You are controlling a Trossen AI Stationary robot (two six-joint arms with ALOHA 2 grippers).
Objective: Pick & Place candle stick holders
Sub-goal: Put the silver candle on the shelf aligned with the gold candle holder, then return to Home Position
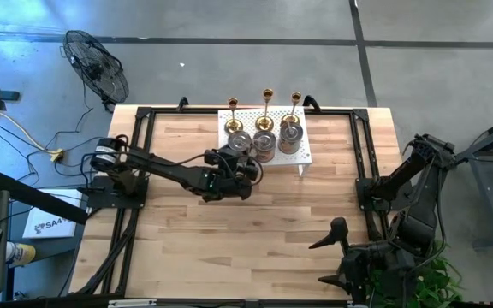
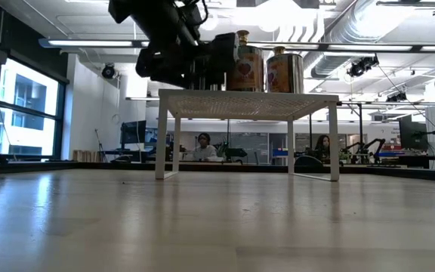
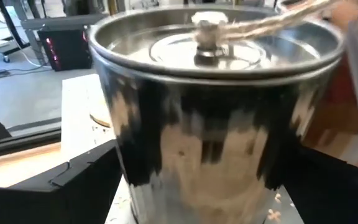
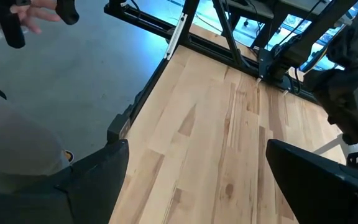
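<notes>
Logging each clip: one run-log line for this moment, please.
left gripper: open, around leftmost squat holder on white rack | right gripper: open, empty, parked near table edge | gold candlesticks: upright on rack

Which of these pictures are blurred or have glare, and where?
Left wrist view: the silvery holder fills the picture, soft and smeared with reflections. Low view: bright ceiling lights, table glossy near the camera. High view: even light, no glare.

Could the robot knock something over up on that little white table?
Maybe. The left gripper, open, sits right around the leftmost silver cup holder on the white rack. The other cups stand close beside it, so a sideways nudge could bump them. The tall gold candlesticks just behind look easy to tip. The right gripper waits far off.
</notes>
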